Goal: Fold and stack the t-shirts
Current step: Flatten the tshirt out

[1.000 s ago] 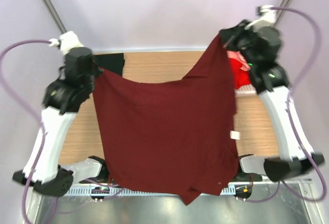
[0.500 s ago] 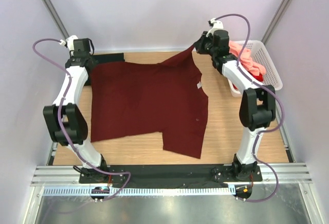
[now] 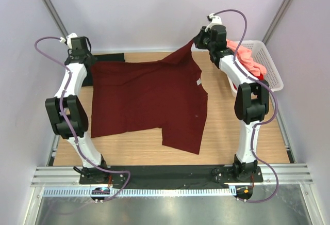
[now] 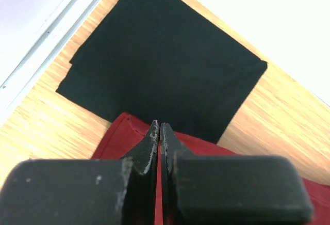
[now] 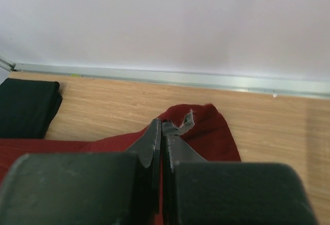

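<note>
The dark maroon t-shirt point(image 3: 147, 98) lies spread over the wooden table, its two far corners held up. My left gripper point(image 3: 91, 63) is shut on its far left corner point(image 4: 116, 137), just in front of the folded black t-shirt point(image 4: 160, 65), which also shows at the back left point(image 3: 111, 59). At the far right my right gripper point(image 3: 196, 44) is shut on the other corner, where a frayed edge point(image 5: 185, 119) sticks out past the fingertips. A salmon pink t-shirt point(image 3: 246, 57) and a bright red t-shirt point(image 3: 258, 73) sit in the basket.
The white lattice basket point(image 3: 270, 67) stands at the back right, close to the right arm. The back wall and its metal rail point(image 5: 170, 74) run just beyond both grippers. Bare wood point(image 3: 232, 132) shows at the front right.
Both arms have swung the maroon t-shirt from hanging high near the camera out to the far side, and it now lies mostly flat on the table. Both grips have held.
</note>
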Motion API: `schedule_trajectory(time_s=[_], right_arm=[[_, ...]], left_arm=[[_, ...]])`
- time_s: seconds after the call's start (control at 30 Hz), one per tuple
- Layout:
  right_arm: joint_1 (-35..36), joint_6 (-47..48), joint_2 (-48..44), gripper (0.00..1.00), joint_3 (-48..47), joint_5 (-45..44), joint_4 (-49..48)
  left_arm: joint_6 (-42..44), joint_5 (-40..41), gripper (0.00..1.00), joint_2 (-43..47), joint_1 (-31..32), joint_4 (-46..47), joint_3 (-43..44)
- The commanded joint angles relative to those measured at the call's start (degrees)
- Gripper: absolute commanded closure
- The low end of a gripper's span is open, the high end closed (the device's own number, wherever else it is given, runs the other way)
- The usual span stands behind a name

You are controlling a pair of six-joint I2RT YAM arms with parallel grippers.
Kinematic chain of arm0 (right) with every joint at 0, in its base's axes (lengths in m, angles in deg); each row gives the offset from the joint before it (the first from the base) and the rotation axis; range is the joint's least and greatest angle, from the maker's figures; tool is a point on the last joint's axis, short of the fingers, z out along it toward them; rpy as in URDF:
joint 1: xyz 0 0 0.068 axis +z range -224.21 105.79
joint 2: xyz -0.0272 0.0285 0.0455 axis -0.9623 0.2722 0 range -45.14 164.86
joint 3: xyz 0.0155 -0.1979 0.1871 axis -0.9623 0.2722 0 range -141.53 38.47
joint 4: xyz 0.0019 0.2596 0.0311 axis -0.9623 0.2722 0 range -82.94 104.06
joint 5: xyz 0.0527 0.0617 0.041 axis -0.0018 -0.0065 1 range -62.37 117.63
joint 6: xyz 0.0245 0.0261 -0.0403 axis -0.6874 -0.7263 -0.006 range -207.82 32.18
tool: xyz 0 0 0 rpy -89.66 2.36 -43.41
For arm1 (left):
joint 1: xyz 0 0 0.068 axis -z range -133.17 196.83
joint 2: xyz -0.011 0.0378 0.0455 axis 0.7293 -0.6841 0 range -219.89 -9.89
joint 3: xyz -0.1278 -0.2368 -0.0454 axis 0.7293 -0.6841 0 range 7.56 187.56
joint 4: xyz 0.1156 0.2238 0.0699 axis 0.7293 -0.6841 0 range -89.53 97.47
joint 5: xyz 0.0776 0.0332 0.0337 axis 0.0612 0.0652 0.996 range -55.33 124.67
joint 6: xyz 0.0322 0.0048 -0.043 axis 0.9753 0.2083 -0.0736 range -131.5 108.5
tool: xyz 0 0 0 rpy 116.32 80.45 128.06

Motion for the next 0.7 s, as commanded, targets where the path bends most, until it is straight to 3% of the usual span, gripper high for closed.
schedule_trajectory(time_s=[0.0, 0.17, 0.37, 0.67], right_arm=[[-0.17, -3.38, -2.73, 0.99, -0.96, -2.84, 5.88], [-0.25, -5.23, -7.48, 0.99, 4.03, -5.83, 11.34], [-0.26, -4.09, -14.16, 0.99, 15.02, -3.20, 11.61], [-0.08, -4.44, -18.99, 0.99, 18.47, -2.76, 18.64]], left_arm=[[1.09, 0.43, 1.00, 1.47, -1.21, 1.83, -2.07], [2.58, 2.89, 1.00, 5.24, -1.48, -1.15, -5.33], [1.71, 3.69, 1.00, 8.06, -1.48, -5.11, -11.13], [0.92, 5.53, 1.00, 6.75, -1.48, -14.59, -11.15]])
